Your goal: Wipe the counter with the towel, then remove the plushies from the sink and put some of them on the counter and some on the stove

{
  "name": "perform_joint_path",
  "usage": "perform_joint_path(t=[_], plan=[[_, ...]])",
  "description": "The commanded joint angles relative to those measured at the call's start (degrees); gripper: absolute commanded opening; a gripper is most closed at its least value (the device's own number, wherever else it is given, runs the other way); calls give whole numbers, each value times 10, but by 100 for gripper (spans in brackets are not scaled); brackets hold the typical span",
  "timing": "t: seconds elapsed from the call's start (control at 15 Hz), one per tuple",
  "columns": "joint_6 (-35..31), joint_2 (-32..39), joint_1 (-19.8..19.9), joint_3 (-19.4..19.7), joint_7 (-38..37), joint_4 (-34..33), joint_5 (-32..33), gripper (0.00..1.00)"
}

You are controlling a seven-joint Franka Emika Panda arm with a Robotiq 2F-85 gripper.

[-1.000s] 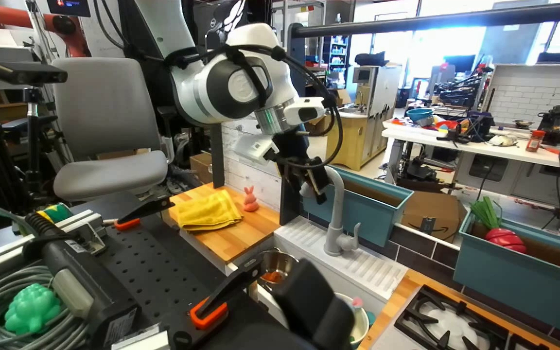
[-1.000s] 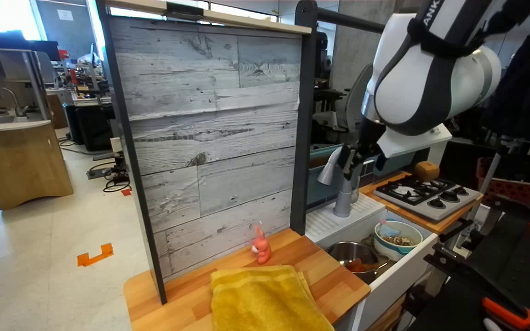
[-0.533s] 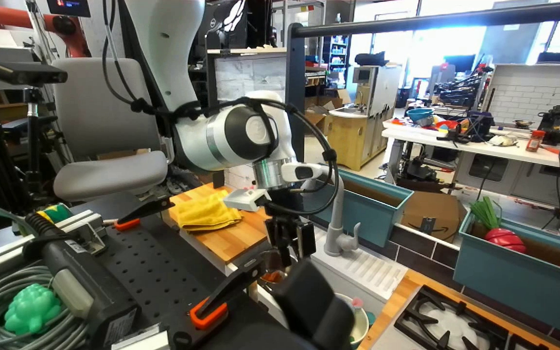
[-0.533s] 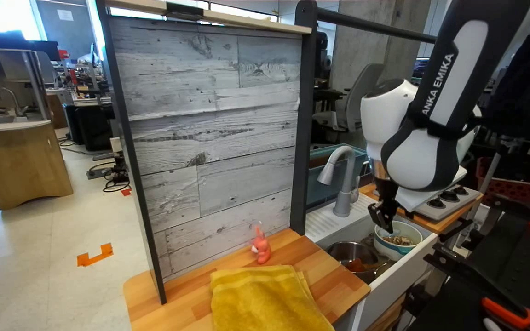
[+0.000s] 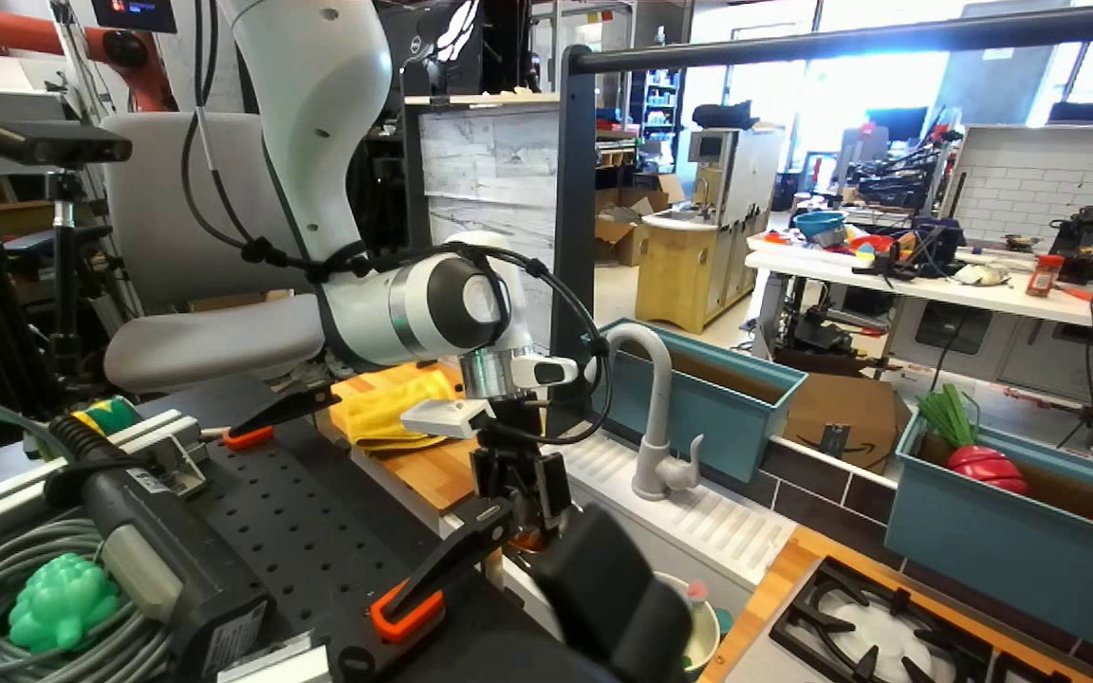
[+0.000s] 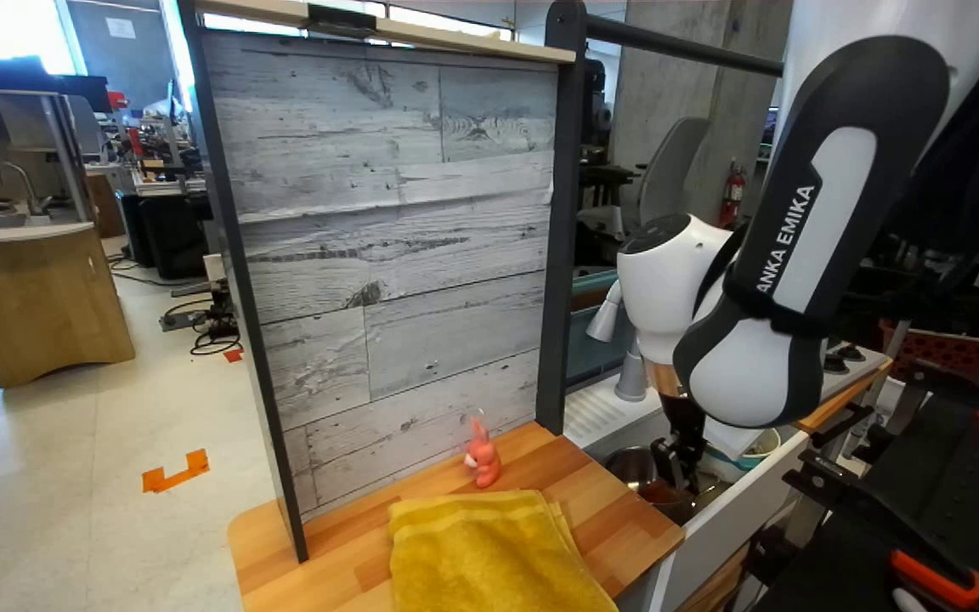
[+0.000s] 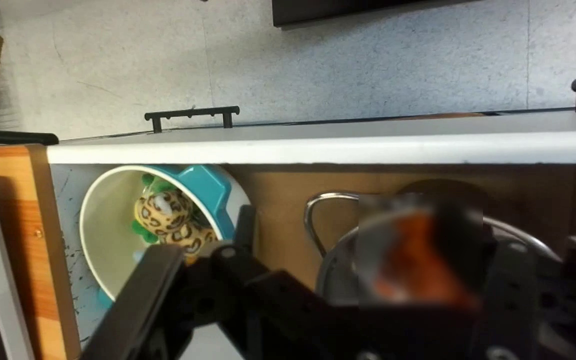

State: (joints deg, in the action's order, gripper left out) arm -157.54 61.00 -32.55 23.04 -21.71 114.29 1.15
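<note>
The gripper [image 5: 523, 506] hangs over the counter-side part of the sink [image 6: 736, 520], its fingers apart — below them, in the steel pot [image 6: 628, 466] inside the sink, is an orange thing [image 7: 424, 267], too blurred to name; whether they touch it cannot be told. A bowl [image 7: 109, 227] in the sink, toward the stove [image 5: 874, 634], holds a spotted plush [image 7: 164, 211]. At the sink's other end, the counter [image 6: 591, 486] bears the folded towel [image 6: 489, 552] — and near it a pink bunny [image 6: 483, 461].
</note>
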Motion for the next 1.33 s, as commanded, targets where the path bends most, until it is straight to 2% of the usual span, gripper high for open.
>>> perform_joint_path(t=[0.0, 0.27, 0.33, 0.4, 0.53, 0.8, 0.87, 0.93, 1.0, 1.2, 1.27], plan=[[14, 7, 26, -18, -4, -33, 23, 57], [14, 1, 49, -38, -2, -49, 19, 26], [10, 2, 56, -44, -2, -54, 17, 35], [5, 5, 61, -49, -5, -59, 15, 61], [-3, 17, 67, -54, -12, -75, 13, 62], [-21, 29, 93, -81, -20, -94, 0, 89], [-26, 33, 95, -85, -22, -98, 0, 77], [-31, 39, 97, -87, -23, -102, 0, 75], [-35, 44, 99, -88, -24, -106, -2, 75], [-41, 43, 102, -86, -21, -102, -2, 81], [-41, 40, 108, -89, -18, -100, -3, 79]])
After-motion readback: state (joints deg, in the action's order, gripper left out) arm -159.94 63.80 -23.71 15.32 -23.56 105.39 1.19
